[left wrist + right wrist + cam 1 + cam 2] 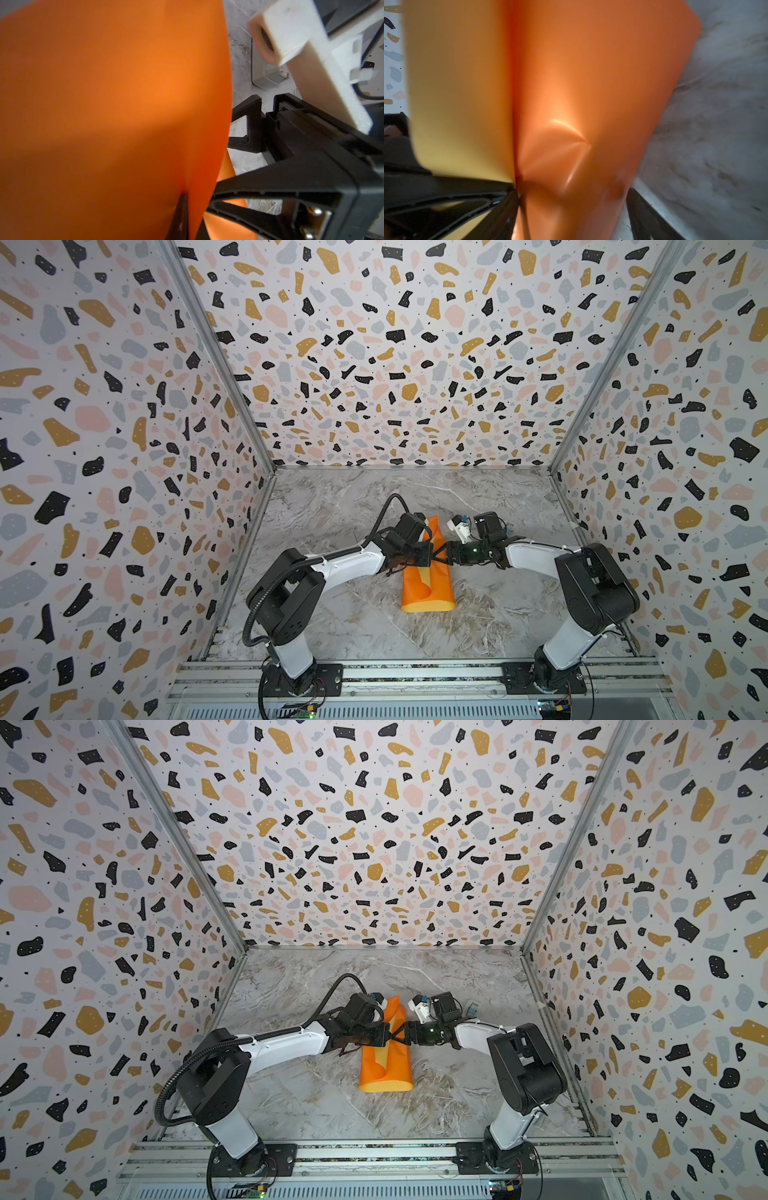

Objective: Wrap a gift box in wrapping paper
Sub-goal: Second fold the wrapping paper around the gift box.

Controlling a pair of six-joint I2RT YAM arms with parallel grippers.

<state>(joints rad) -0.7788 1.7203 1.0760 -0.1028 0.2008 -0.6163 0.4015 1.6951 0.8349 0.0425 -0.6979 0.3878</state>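
Left gripper (428,560) is pinched shut on the wrapping paper (428,593), right gripper (441,556) spread open beside it. Paper's folded into an orange tube mid-surface (498,614); gift box is hidden, presumably inside. Near end gapes yellow, so I'd say end folds remain.

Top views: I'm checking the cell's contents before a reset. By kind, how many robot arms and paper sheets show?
Robot arms: 2 (left arm, right arm)
Wrapping paper: 1
Total: 3
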